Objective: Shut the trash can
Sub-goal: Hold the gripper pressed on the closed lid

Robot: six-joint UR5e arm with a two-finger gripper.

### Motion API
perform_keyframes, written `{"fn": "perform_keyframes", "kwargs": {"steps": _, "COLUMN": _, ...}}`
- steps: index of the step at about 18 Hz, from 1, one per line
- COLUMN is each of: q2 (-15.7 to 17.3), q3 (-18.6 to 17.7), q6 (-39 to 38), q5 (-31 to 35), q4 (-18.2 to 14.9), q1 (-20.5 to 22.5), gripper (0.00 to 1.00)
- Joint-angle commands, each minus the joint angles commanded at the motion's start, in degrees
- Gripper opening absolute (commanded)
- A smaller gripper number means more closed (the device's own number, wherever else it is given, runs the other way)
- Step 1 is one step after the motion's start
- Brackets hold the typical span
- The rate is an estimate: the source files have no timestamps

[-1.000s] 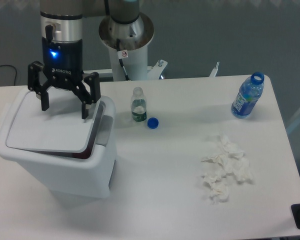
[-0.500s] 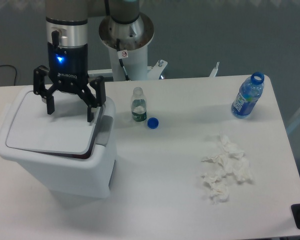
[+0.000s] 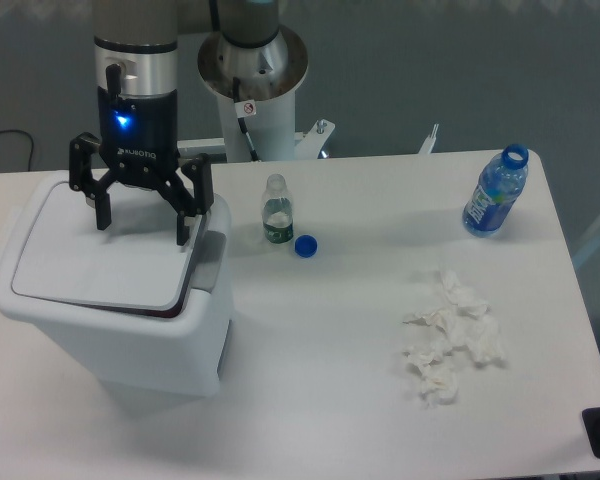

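White plastic trash can sits directly beneath the gripper, whose fingers are spread wide, holding nothing. Lid lies nearly flat; a dark gap shows at its right edge. Judged: final seating remains.

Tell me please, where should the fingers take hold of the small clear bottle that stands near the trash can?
Probably at the small clear bottle's body just below the neck, coming from above. It stands upright and uncapped, and it is narrow enough for the open gripper. The blue cap lies close on its right.
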Motion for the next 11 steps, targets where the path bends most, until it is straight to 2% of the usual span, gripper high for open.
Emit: {"fn": "perform_keyframes", "kwargs": {"steps": 11, "q2": -1.05, "q3": 0.0, "q6": 0.09, "q5": 0.0, "q4": 0.09, "q1": 0.0, "gripper": 1.0}}
